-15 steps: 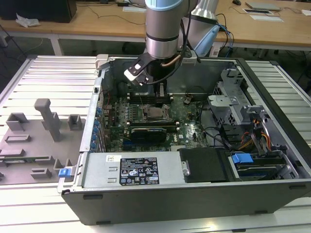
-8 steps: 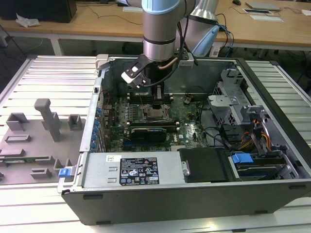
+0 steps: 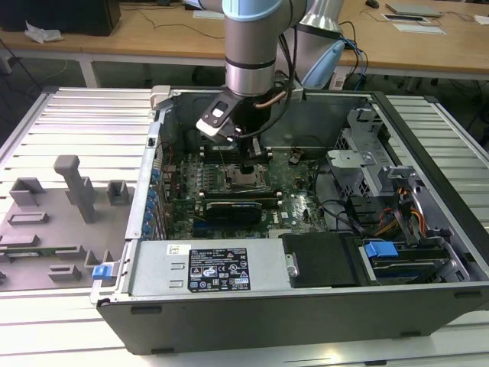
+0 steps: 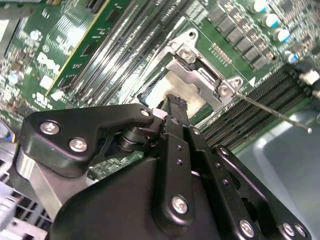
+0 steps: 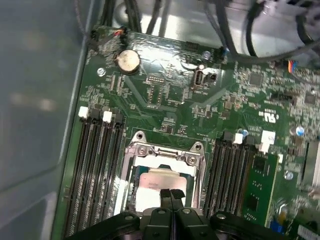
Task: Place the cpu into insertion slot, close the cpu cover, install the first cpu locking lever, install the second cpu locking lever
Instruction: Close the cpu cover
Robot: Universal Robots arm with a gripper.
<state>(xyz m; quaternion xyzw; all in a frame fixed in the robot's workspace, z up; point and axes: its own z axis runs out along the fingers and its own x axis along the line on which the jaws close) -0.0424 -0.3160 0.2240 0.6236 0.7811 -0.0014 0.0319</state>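
My gripper (image 3: 246, 170) hangs straight down inside the open computer case, right over the insertion slot (image 3: 246, 180) on the green board. In both wrist views the two black fingers (image 5: 165, 195) are shut against each other with nothing between them. Their tips sit just above or on the cpu (image 5: 151, 179), a pale silver square lying in the slot (image 5: 131, 186). The silvery cpu cover (image 5: 165, 152) frames the chip, and I cannot tell whether it lies fully flat. The second wrist view shows the cpu (image 4: 161, 88), the cover's hinge end (image 4: 196, 75) and a thin lever rod (image 4: 272, 109) reaching out from the socket corner.
Black memory slots (image 5: 97, 170) flank the socket on both sides. A grey power-supply box (image 3: 214, 267) lies along the case's front, with a drive cage and cables (image 3: 382, 199) at the exterior view's right. Grey fixture blocks (image 3: 72, 187) stand on the table outside the case.
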